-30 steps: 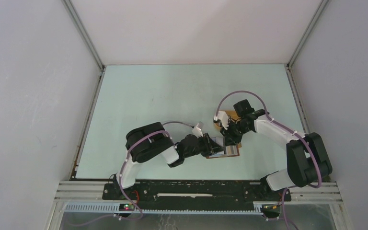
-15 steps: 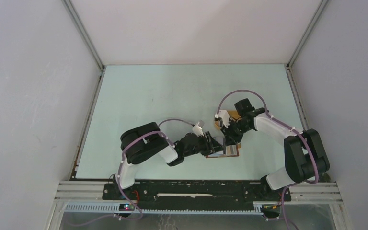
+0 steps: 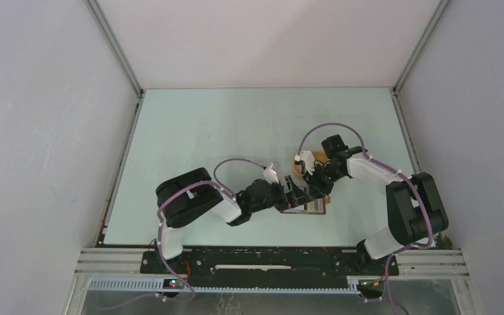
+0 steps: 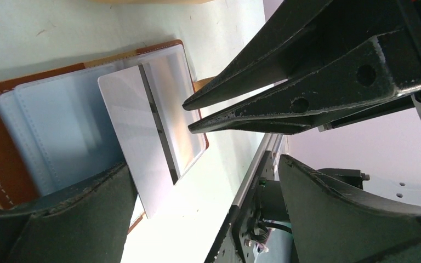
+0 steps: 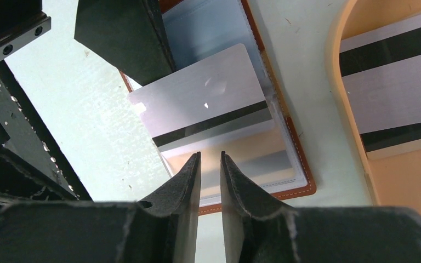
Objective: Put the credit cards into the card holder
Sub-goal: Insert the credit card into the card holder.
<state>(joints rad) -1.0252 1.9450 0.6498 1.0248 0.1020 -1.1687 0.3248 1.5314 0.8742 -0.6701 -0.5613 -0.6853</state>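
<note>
The card holder [image 5: 302, 185] lies open on the table, a brown leather bifold with clear sleeves; the top view shows it [image 3: 312, 210] between the two grippers. A silver credit card [image 5: 203, 104] with a dark stripe sits partly in a sleeve, one end sticking out. In the left wrist view the same card [image 4: 134, 131] shows its striped side. My left gripper [image 4: 203, 197] stands wide open around the card's free end, touching nothing. The right gripper [image 5: 210, 160] hovers over the sleeve, its jaws a narrow gap apart with nothing between them. More striped credit cards [image 5: 394, 82] lie in the tray.
An orange-yellow tray [image 5: 411, 186] sits just beyond the card holder, under the right wrist [image 3: 307, 157]. The two grippers [image 3: 296, 197] [image 3: 315, 188] are very close together. The table's near edge and its metal rail [image 4: 252, 186] run right beside the card holder.
My left gripper has opened wide and let go of the card, which now rests partly in the sleeve. The right gripper has barely moved.
</note>
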